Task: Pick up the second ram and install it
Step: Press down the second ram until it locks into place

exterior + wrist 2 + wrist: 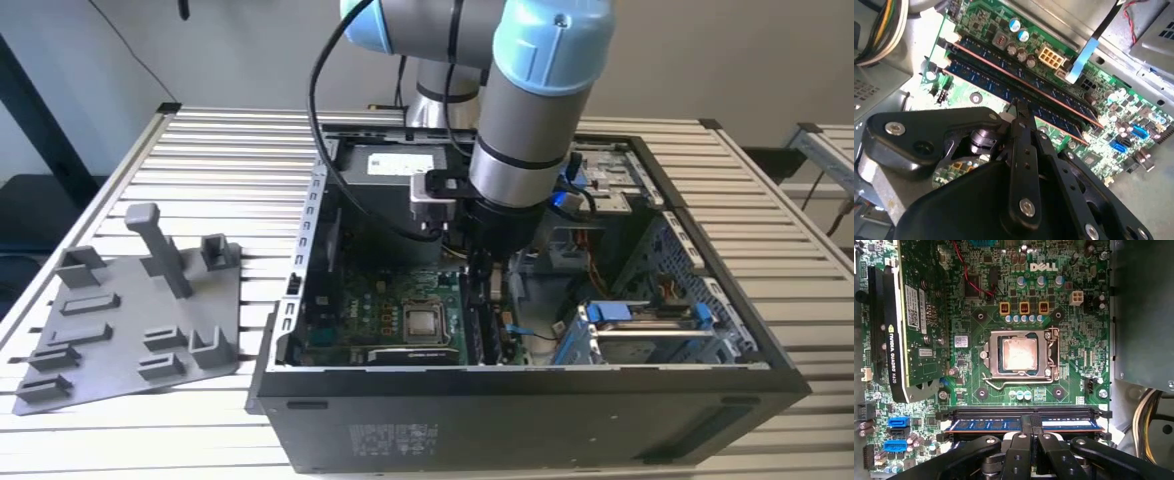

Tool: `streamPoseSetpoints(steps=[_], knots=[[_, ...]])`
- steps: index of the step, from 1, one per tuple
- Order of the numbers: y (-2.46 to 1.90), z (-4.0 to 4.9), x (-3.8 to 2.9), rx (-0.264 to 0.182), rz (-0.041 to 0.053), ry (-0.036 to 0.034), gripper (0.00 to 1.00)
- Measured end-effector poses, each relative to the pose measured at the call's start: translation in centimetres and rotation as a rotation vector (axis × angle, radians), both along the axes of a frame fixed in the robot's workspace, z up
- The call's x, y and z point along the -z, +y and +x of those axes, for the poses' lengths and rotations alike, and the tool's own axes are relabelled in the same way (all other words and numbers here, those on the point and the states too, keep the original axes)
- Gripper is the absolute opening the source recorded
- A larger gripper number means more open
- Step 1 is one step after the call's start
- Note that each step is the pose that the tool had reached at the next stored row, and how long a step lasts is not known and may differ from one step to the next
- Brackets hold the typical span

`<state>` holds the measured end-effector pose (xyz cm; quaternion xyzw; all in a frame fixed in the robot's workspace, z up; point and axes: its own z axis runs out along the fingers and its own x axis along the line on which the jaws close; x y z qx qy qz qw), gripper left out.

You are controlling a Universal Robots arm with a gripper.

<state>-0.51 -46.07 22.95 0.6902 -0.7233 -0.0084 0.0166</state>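
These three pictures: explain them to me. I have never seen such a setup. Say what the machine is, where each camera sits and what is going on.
A robot arm reaches down into an open computer case standing on a slatted table. The exterior view looks on from outside; both wrist views ride on the arm. At the exterior view's left lies a grey fixture plate. In both wrist views the gripper meets the second ram, a memory stick lying along the slots of the green motherboard.
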Motion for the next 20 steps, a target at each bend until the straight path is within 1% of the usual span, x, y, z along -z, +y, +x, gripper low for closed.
streamPoseSetpoints(steps=[1,6,7,8,20], knots=[[-0.02,-0.01,-0.51,0.000,-0.0013,0.0003,0.11],[-0.02,0.00,-2.73,0.000,-0.0013,0.0004,0.11],[-0.02,0.00,-3.14,0.000,-0.0013,0.0005,0.11],[-0.02,0.00,-3.35,0.000,-0.0013,0.0005,0.11],[-0.02,0.00,-3.43,0.000,-0.0012,0.0005,0.11]])
